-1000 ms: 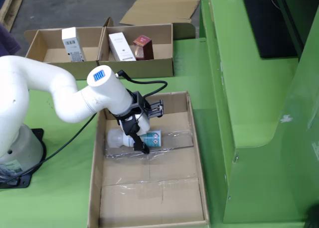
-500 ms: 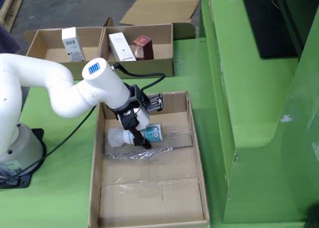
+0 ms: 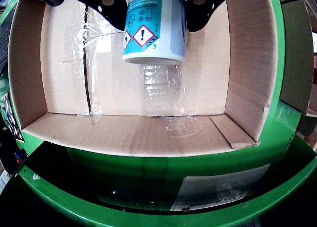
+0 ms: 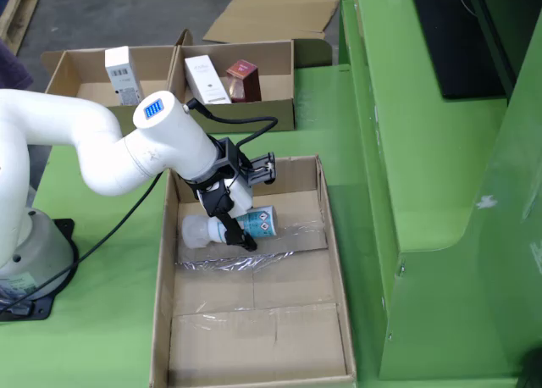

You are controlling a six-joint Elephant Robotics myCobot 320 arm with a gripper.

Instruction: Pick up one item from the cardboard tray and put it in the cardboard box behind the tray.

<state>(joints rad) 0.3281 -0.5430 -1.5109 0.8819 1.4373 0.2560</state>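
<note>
My gripper (image 4: 227,212) is shut on a white bottle (image 4: 254,224) with a teal label and a hazard diamond. It holds the bottle on its side, low inside the large open cardboard tray (image 4: 334,261). In the wrist view the bottle (image 3: 154,31) hangs between the black fingers (image 3: 106,9) of the gripper (image 3: 154,1), over the bare cardboard inside of the tray (image 3: 64,63), which has clear tape on it. The cardboard boxes stand at the top of the fixed view, beyond the tray.
The boxes hold two white cartons (image 4: 124,73) (image 4: 206,79) and a red-brown carton (image 4: 242,80). A tall green structure (image 4: 406,151) stands right of the tray. The arm's base (image 4: 25,252) and a black cable (image 4: 127,218) lie left of the tray. Flattened cardboard (image 4: 271,15) lies on the floor.
</note>
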